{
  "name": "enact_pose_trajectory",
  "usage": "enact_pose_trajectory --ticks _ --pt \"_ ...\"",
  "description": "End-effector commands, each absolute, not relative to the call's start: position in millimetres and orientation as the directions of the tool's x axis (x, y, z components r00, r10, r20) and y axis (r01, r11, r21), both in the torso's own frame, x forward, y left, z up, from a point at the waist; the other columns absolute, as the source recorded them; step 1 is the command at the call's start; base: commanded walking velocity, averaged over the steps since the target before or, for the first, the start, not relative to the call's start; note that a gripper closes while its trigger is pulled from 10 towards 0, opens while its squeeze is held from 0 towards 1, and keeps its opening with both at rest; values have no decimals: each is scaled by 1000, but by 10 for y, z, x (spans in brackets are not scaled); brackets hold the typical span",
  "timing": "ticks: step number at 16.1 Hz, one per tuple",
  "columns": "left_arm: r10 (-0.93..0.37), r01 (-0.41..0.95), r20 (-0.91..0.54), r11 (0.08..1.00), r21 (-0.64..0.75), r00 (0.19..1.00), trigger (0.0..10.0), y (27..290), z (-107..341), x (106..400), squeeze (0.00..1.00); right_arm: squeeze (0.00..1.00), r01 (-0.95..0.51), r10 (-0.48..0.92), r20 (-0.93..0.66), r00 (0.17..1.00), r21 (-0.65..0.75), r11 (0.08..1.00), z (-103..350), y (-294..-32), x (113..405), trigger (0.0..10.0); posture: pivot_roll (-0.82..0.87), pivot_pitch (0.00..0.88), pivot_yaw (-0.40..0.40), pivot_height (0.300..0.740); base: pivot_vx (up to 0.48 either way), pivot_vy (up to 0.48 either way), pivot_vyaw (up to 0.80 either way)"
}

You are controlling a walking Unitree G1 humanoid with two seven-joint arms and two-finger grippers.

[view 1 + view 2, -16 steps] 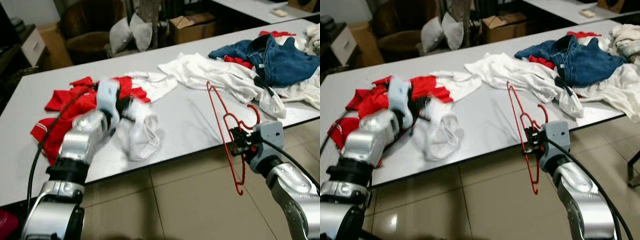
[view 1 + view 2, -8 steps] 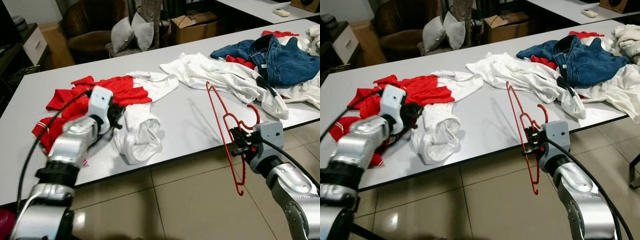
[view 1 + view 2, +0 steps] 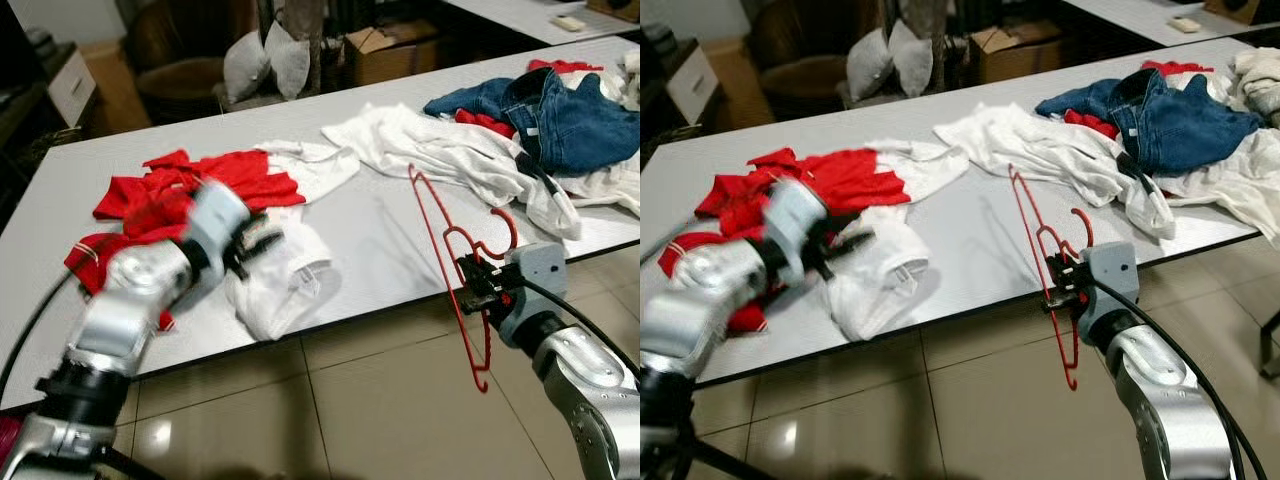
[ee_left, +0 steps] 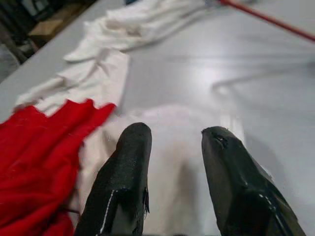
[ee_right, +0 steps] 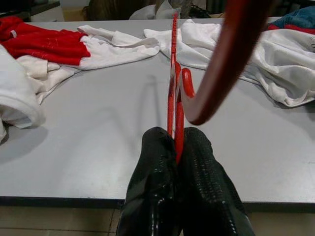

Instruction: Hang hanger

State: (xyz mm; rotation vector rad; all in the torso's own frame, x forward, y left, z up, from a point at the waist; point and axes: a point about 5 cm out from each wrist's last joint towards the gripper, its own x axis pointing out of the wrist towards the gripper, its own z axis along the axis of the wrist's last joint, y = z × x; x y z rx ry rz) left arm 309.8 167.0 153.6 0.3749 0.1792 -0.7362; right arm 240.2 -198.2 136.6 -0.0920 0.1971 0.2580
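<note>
Centrally, one red wire hanger (image 3: 455, 262) — thin, with a curved hook — stands upright at the near edge of the grey table (image 3: 380, 235), right of centre, partly below the tabletop line. Right gripper (image 5: 175, 147): fingers clenched on the hanger's wire, just off the table's near edge. Left gripper (image 4: 172, 142): fingers parted, grasping nothing, poised over a crumpled white garment (image 3: 285, 275) on the near left — its arm blurred. Also on the table: one red garment (image 3: 160, 195) at far left, one white shirt (image 3: 440, 150) at centre, one pair of blue jeans (image 3: 560, 115) at far right.
</note>
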Motion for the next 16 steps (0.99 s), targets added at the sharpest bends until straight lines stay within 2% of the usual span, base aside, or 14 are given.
enact_pose_trajectory --ticks 1,3,8,12,14,16 --pt "-621 685 -289 658 313 728 10000 1672 1580 3070 0 0 -276 257 -196 946 -72 959 1392 -1963 2397 10000 -177 0 139 740 0 0 0" --pt "-598 682 -330 604 413 730 10000 1631 1533 2998 0 0 -269 250 -196 948 -76 960 1391 -1986 2386 10000 -180 0 140 740 0 0 0" --pt "-631 734 -376 566 375 679 10000 1535 1386 2859 0 0 -276 257 -194 947 -77 958 1393 -1974 2396 10000 -183 0 141 740 0 0 0" --pt "-696 813 -422 474 338 581 10000 1580 1385 2696 0 0 -283 263 -200 944 -79 956 1387 -1977 2398 10000 -179 0 133 740 0 0 0" --pt "-667 834 -501 447 323 551 10000 1615 1253 2656 0 0 -289 269 -201 942 -79 954 1382 -1960 2405 10000 -179 0 133 740 0 0 0" --pt "-572 807 -573 468 360 587 10000 1694 1071 2695 0 0 -289 270 -199 942 -77 954 1384 -1950 2407 10000 -179 0 133 740 0 0 0"
